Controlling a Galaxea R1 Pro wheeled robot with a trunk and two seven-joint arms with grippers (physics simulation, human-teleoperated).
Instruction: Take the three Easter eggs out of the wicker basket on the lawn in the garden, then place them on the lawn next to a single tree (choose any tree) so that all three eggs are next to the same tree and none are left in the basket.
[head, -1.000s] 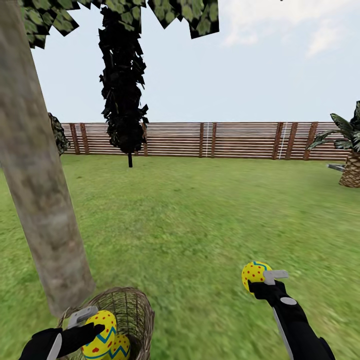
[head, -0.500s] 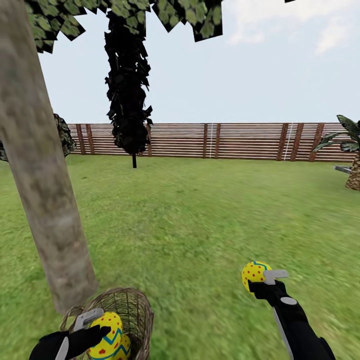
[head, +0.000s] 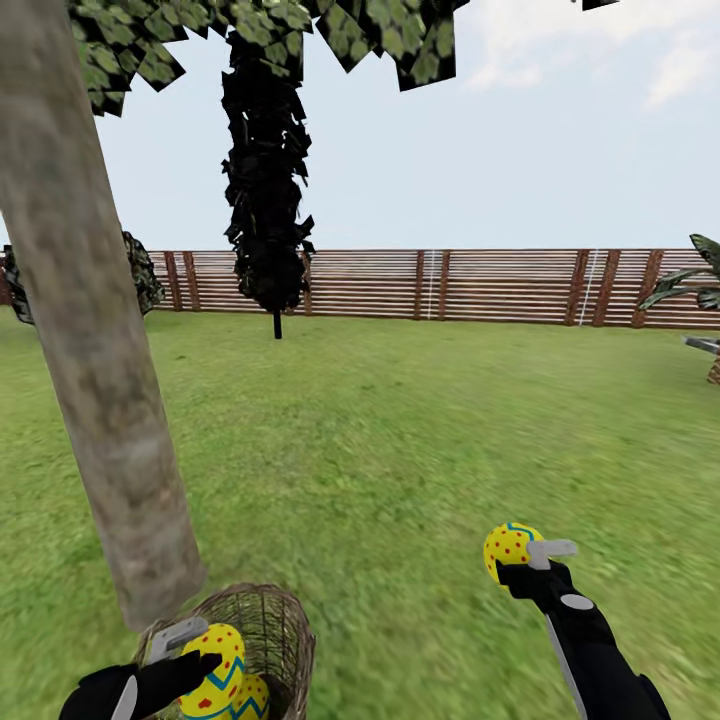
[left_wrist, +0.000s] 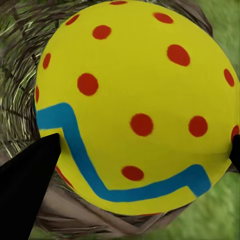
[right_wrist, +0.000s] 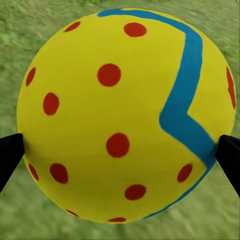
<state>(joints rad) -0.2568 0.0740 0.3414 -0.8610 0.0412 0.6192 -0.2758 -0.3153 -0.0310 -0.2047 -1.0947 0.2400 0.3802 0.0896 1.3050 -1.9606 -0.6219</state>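
Pinching one red-dotted yellow egg (head: 212, 668) over the round brown wicker basket (head: 272, 625) beside the grey-tan tree trunk (head: 95, 340), the left gripper (head: 196, 645) hovers. Another egg (head: 251, 696) lies inside. The right gripper (head: 522, 558) clamps a third egg (head: 508, 549) above green lawn (head: 400, 440)

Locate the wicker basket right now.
Head view, bottom left: the wicker basket sits on the grass at the foot of the tree, under the left gripper.
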